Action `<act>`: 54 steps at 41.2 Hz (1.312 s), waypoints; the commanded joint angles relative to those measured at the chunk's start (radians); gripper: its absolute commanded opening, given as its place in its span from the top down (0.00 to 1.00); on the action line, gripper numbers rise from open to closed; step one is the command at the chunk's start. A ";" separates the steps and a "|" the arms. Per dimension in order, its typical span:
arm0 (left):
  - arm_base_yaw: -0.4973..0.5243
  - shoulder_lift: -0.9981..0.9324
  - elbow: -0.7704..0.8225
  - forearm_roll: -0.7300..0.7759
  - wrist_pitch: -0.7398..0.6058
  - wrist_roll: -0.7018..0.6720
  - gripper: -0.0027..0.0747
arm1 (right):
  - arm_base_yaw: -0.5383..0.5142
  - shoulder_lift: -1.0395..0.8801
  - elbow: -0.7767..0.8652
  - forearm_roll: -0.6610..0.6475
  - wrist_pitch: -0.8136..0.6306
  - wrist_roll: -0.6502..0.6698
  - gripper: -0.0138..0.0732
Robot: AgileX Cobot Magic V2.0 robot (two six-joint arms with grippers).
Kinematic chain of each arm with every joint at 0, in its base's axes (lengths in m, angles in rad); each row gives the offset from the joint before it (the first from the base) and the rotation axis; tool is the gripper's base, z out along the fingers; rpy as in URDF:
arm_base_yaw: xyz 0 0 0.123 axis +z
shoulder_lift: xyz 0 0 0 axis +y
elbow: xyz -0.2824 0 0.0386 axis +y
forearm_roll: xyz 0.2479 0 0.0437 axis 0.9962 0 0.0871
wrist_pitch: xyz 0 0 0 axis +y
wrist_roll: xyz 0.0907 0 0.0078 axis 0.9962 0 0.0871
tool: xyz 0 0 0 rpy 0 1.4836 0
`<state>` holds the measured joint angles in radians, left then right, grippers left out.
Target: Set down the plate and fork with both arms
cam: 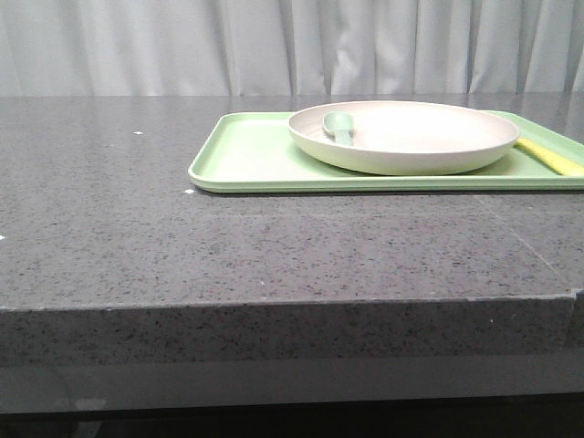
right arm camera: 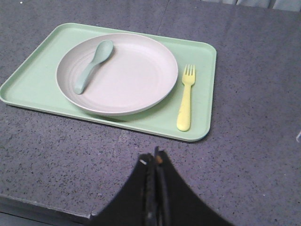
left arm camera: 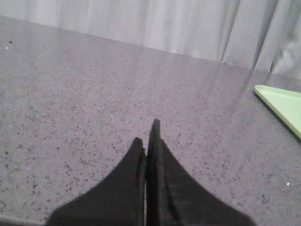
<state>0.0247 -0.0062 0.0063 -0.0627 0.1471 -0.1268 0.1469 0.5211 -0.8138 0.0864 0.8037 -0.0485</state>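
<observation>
The cream-beige plate (cam: 415, 137) sits on a light-green tray (cam: 246, 160) at the right back of the table; it also shows in the right wrist view (right arm camera: 127, 77). A pale teal spoon (right arm camera: 91, 66) lies inside the plate. The yellow fork (right arm camera: 186, 99) lies on the tray beside the plate, tines pointing away; in the front view only its handle (cam: 549, 158) shows at the right edge. My right gripper (right arm camera: 153, 157) is shut and empty, above bare table short of the tray. My left gripper (left arm camera: 146, 134) is shut and empty over bare table, the tray's corner (left arm camera: 282, 106) off to its side.
The grey speckled table (cam: 182, 237) has its front edge near the camera. A pale curtain (cam: 274, 46) hangs behind the table. Neither arm shows in the front view.
</observation>
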 commanded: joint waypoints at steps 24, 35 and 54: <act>-0.052 -0.022 0.002 0.094 -0.114 -0.001 0.99 | 0.000 0.007 -0.026 -0.002 -0.066 -0.009 0.92; -0.052 -0.020 0.002 0.094 -0.114 -0.001 0.99 | 0.000 0.007 -0.026 -0.002 -0.066 -0.009 0.92; -0.052 -0.020 0.002 0.094 -0.114 -0.001 0.99 | 0.000 0.007 -0.026 -0.002 -0.066 -0.009 0.92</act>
<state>-0.0206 -0.0062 0.0063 0.0303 0.1224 -0.1268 0.1469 0.5211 -0.8138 0.0864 0.8037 -0.0485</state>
